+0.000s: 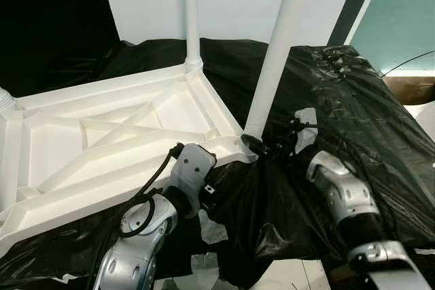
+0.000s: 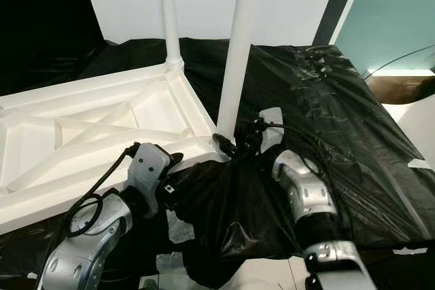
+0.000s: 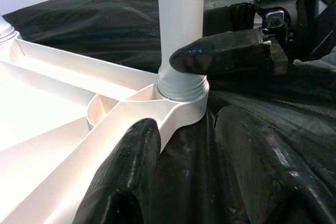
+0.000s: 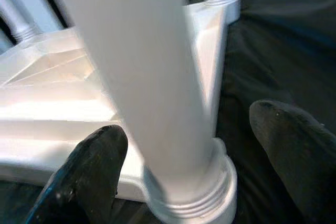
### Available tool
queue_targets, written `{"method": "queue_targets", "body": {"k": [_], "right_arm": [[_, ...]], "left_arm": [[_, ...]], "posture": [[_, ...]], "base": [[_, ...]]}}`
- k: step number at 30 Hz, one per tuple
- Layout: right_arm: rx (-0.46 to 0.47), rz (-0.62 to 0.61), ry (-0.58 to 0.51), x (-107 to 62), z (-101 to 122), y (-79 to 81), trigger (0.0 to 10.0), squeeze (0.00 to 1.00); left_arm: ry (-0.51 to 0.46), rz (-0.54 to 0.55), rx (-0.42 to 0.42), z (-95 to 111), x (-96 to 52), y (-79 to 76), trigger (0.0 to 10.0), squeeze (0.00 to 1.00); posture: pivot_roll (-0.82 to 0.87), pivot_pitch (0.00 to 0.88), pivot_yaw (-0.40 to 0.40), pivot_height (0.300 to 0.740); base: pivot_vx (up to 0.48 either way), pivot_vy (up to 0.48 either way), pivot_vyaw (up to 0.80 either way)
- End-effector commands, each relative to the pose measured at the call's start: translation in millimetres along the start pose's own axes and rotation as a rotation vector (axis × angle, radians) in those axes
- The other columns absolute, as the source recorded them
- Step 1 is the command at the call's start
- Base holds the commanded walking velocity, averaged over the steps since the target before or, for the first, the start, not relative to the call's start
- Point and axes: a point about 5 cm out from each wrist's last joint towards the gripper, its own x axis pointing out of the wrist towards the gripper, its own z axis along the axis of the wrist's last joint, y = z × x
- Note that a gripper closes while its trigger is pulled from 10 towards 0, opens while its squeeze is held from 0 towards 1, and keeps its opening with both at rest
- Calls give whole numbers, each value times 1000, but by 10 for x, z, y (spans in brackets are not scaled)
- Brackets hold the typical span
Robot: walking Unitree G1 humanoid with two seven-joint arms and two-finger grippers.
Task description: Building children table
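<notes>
On crinkled black plastic sheeting (image 1: 353,100) lies an upside-down white ribbed plastic children's tabletop (image 1: 102,147), reaching out to 9 o'clock. At centre, a long white plastic leg (image 1: 275,59) stands slightly tilted in the near corner socket (image 3: 181,90); another white leg (image 1: 192,11) rises at 12 o'clock. The right gripper (image 4: 199,156) has its jaws open around the near leg's base. The left gripper (image 3: 184,145) sits beside the same corner, jaws apart, holding nothing
</notes>
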Motion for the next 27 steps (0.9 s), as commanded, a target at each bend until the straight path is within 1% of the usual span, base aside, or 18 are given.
{"method": "queue_targets", "body": {"k": [1, 4, 5, 6, 7, 9, 12, 13, 15, 16, 17, 19, 20, 21, 22, 23, 27], "right_arm": [[-10, 36, 6, 3, 0, -5, 10000, 0], [-65, 153, 62, 49, 53, -125, 10000, 0], [-65, 153, 62, 49, 53, -125, 10000, 0], [-86, 182, 81, 79, 75, -150, 10000, 0], [-86, 182, 81, 79, 75, -150, 10000, 0], [-104, 214, 108, 143, 105, -169, 10000, 0], [-117, 231, 122, 182, 122, -174, 10000, 0], [-152, 245, 137, 225, 142, -173, 10000, 0], [-152, 245, 137, 225, 142, -173, 10000, 0], [-180, 264, 151, 271, 165, -166, 10000, 0], [-180, 264, 151, 271, 165, -166, 10000, 0], [-235, 306, 182, 347, 184, -141, 10000, 0], [-235, 306, 182, 347, 184, -141, 10000, 0], [-249, 323, 194, 370, 181, -127, 2510, 0], [-249, 323, 194, 370, 181, -127, 2510, 0], [-261, 336, 206, 381, 169, -116, 0, 0], [-277, 367, 222, 368, 122, -121, 0, 0]], "left_arm": [[1, 60, -1, -5, 16, 32, 10000, 0], [-4, 76, -2, 2, 14, 46, 10000, 0], [-4, 76, -2, 2, 14, 46, 10000, 0], [-5, 80, -3, 5, 12, 44, 10000, 0], [-5, 80, -3, 5, 12, 44, 10000, 0], [-6, 82, -2, 8, 10, 45, 10000, 0], [-7, 84, -1, 10, 12, 49, 10000, 0], [-8, 85, -1, 13, 14, 52, 10000, 0], [-8, 85, -1, 13, 14, 52, 10000, 0], [-10, 88, 0, 17, 17, 60, 10000, 0], [-10, 88, 0, 17, 17, 60, 10000, 0], [-13, 89, 4, 28, 26, 72, 10000, 0], [-13, 89, 4, 28, 26, 72, 10000, 0], [-15, 90, 8, 34, 30, 75, 10000, 0], [-15, 90, 8, 34, 30, 75, 10000, 0], [-16, 93, 9, 38, 31, 82, 10000, 0], [-17, 101, 7, 39, 23, 83, 10000, 0]], "posture": [[143, 24, -57, 740], [157, 27, -65, 740], [157, 27, -65, 740], [157, 27, -65, 740], [157, 27, -65, 740], [161, 27, -66, 740], [163, 26, -65, 740], [163, 26, -65, 740], [163, 26, -65, 740], [166, 24, -63, 740], [166, 24, -63, 740], [166, 22, -61, 740], [166, 22, -61, 740], [171, 19, -59, 740], [171, 19, -59, 740], [175, 18, -62, 740], [180, 19, -67, 740]], "base": [[0, 0, 0], [0, 0, 0], [0, 0, 0], [0, 0, 0], [0, 0, 0], [0, 0, 0], [0, 0, 0], [0, 0, 0], [0, 0, 0], [0, 0, 0], [0, 0, 0], [0, 0, 0], [0, 0, 0], [0, 0, 0], [0, 0, 0], [0, 0, 0], [0, 0, 0]]}}
